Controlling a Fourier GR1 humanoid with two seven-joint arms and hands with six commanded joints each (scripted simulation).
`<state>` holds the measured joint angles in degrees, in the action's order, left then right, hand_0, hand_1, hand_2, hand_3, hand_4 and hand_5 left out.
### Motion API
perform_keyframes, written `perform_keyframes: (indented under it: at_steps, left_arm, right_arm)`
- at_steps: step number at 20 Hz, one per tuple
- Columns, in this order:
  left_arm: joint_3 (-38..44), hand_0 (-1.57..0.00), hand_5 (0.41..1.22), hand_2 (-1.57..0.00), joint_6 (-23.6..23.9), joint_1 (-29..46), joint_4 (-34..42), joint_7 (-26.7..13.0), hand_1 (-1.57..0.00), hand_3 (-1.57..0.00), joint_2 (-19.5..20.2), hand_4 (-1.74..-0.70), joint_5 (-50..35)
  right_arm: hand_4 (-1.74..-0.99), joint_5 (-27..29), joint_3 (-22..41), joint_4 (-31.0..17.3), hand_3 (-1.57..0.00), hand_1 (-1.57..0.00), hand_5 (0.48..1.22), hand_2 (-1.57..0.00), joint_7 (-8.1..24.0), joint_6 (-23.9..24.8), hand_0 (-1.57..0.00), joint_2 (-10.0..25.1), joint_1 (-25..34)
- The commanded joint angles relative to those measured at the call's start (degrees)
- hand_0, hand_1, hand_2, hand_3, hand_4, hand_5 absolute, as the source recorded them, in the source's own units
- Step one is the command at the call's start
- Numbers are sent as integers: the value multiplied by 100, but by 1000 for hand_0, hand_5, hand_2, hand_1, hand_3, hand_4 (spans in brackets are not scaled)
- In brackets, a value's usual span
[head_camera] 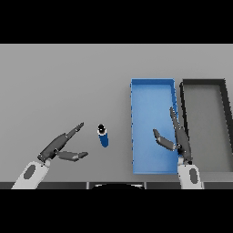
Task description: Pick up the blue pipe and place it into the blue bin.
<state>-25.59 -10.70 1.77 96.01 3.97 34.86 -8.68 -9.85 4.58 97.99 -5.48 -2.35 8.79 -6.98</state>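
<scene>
The blue pipe [104, 135] is a short blue cylinder with a dark and white end cap, standing upright on the grey table left of the blue bin [136, 98]. My left hand [58, 146] rests at the lower left with fingers straight and thumb spread, a short way left of the pipe and not touching it. My right hand [179, 139] hovers over the right part of the blue bin, fingers straight and pointing away, thumb stuck out to the left. It holds nothing.
A dark grey bin [225, 93] stands directly right of the blue bin, their walls almost touching. The grey table [63, 82] stretches away to the left and far side.
</scene>
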Motion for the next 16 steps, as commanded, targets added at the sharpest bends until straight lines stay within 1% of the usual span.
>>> perform_keyframes:
  at_steps: [1, 2, 3, 4, 5, 6, 7, 8, 9, 10, 11, 12, 13, 14, 15, 16]
  left_arm:
    - [-93, 1, 455, 1, -6, -31, -36, -35, 1, 1, -78, -1138, 81]
    - [-202, 1, 450, 1, 0, -62, -25, -64, 1, 1, -215, -1139, 126]
    - [-293, 1, 452, 1, 14, -158, -159, -171, 1, 1, -388, -1144, 189]
    - [-336, 1, 451, 1, 36, -177, -229, -93, 1, 1, -495, -1146, 242]
    - [-377, 1, 452, 1, 47, -324, -396, -146, 1, 1, -647, -1147, 290]
    - [-408, 1, 456, 1, 85, -408, -437, -91, 1, 1, -775, -1151, 320]
    - [-455, 1, 459, 1, 88, -462, -570, 6, 1, 1, -882, -1154, 386]
    - [-476, 1, 460, 1, 138, -560, -634, -54, 1, 1, -1038, -1155, 388]
    - [-531, 1, 460, 1, 201, -607, -732, -61, 1, 1, -1213, -1152, 434]
    - [-533, 1, 460, 1, 241, -721, -881, -71, 1, 1, -1359, -1150, 456]
    - [-529, 1, 460, 1, 267, -803, -968, -60, 1, 1, -1429, -1145, 483]
    - [-545, 1, 459, 1, 235, -866, -1090, 10, 1, 1, -1478, -1134, 512]
    - [-578, 1, 456, 1, 254, -919, -1238, 58, 1, 1, -1576, -1120, 575]
    - [-616, 1, 448, 1, 290, -993, -1362, 39, 1, 1, -1616, -1098, 693]
    - [-654, 1, 435, 1, 397, -1077, -1486, -39, 1, 1, -1709, -1076, 829]
    - [-654, 1, 425, 1, 454, -1087, -1518, 5, 1, 1, -1716, -1062, 892]
  right_arm:
    - [-1195, 12, 13, 2, 1, 1, 617, 1, 77, 4, 1, -33, 58]
    - [-1197, 70, -41, 20, 1, 1, 615, 1, 88, -16, 1, 8, 81]
    - [-1205, 43, -13, 8, 1, 1, 618, 1, -15, -34, 1, 5, -13]
    - [-1213, 34, 6, 36, 1, 1, 625, 1, -33, -44, 1, 2, -25]
    - [-1218, 71, -21, -21, 1, 1, 627, 1, 36, -72, 1, 16, 49]
    - [-1217, 88, -9, 42, 1, 1, 626, 1, -9, -89, 1, 12, -7]
    - [-1214, 108, -42, 25, 1, 1, 624, 1, 24, -77, 1, 19, 21]
    - [-1211, 76, -18, 71, 1, 1, 622, 1, 77, -47, 1, -8, -20]
    - [-1201, 13, 3, 86, 1, 1, 620, 1, 44, -34, 1, 7, -62]
    - [-1202, 21, 11, 118, 1, 1, 621, 1, 85, -27, 1, -19, -81]
    - [-1205, 0, 20, 138, 1, 1, 625, 1, 15, -30, 1, -6, -128]
    - [-1210, 55, -17, 165, 1, 1, 631, 1, 32, -61, 1, 31, -137]
    - [-1211, 26, 15, 108, 1, 1, 634, 1, 29, -52, 1, -6, -118]
    - [-1215, 22, 13, 150, 1, 1, 637, 1, -42, -34, 1, -16, -141]
    - [-1220, 101, -49, 150, 1, 1, 639, 1, 8, -62, 1, 24, -113]
    - [-1222, 111, -69, 172, 1, 1, 642, 1, -10, -63, 1, 51, -132]
